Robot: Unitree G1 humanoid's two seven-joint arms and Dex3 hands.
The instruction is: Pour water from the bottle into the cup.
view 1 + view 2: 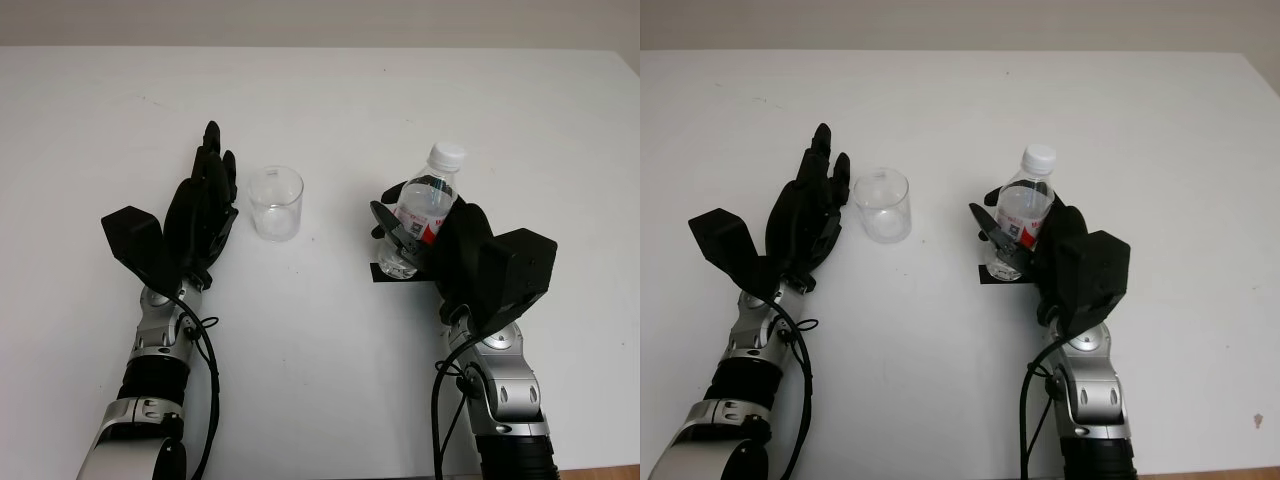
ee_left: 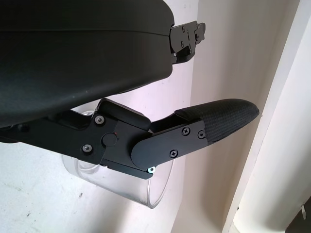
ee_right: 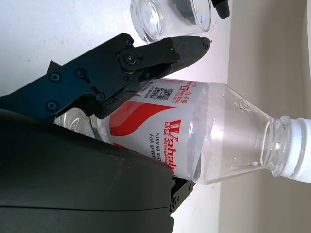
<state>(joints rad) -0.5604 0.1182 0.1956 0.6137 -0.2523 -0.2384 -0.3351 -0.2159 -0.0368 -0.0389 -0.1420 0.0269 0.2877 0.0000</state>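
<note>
A clear plastic water bottle [image 1: 432,190] with a white cap and a red and white label stands upright on the white table [image 1: 320,100], right of centre. My right hand [image 1: 398,238] is curled around its lower body, with one finger [image 3: 146,60] across the label. The cap is on. An empty clear cup [image 1: 276,203] stands upright left of the bottle, about a hand's width away. My left hand [image 1: 208,195] is open just left of the cup, fingers pointing away from me, holding nothing. The cup [image 2: 146,194] sits right beside one of its fingers [image 2: 214,121].
A small black patch [image 1: 392,277] lies on the table at the bottle's base. The table's far edge meets a pale wall at the back, and its right edge shows at the far right corner.
</note>
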